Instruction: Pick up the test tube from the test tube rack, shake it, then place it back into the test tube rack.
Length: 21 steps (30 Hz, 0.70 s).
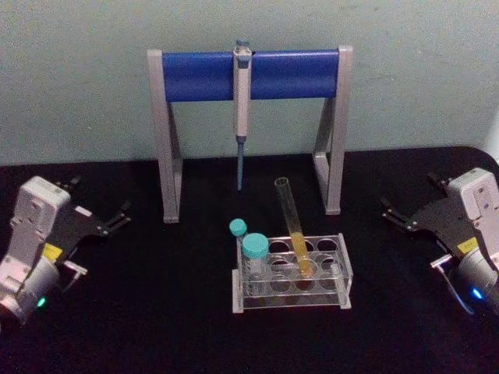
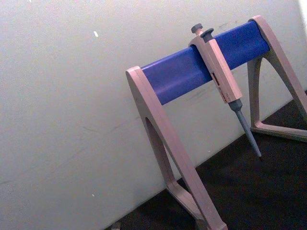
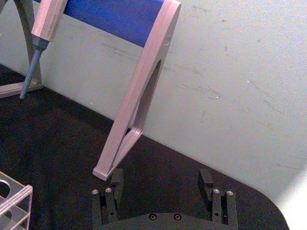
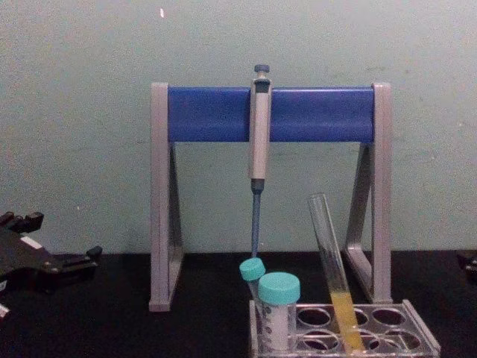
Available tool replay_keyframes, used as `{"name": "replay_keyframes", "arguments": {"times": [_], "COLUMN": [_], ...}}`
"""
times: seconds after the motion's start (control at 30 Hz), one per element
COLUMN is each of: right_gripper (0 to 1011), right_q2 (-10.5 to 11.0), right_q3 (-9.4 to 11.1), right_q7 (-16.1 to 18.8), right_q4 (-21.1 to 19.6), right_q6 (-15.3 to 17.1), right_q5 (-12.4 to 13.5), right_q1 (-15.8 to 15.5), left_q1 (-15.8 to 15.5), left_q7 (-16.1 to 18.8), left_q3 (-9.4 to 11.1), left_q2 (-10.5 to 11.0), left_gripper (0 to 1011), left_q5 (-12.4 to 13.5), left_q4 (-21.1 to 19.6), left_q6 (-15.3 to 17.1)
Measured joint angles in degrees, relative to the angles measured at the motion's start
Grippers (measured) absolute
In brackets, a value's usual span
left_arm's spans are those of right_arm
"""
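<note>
Looks not yet begun. Test tube (image 1: 293,226) leans in a front hole of the rack (image 1: 345,273), untouched. Left gripper (image 1: 97,200) and right gripper (image 1: 411,196) sit low over the table (image 1: 179,312), well apart from the rack, both spread wide and empty. Pick-up, shake and return all remain.

The black table (image 1: 156,327) goes back to a pale wall (image 1: 78,78) along its back edge. A grey and blue stand (image 1: 195,75) has its feet on the table near the back edge, in the middle. A clear rack (image 1: 273,300) sits just in front of the stand, closer to the front edge.
</note>
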Motion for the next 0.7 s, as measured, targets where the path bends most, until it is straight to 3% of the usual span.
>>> {"name": "replay_keyframes", "arguments": {"times": [0.7], "right_gripper": [1000], "right_q2": [0.0], "right_q3": [0.0], "right_q7": [-0.02], "right_q4": [0.0], "right_q6": [0.0], "right_q5": [0.0], "right_q1": [0.0], "left_q1": [0.0], "left_q7": [0.0], "left_q3": [0.0], "left_q2": [0.0], "left_gripper": [1001], "left_q5": [0.0], "left_q4": [0.0], "left_q6": [0.0]}}
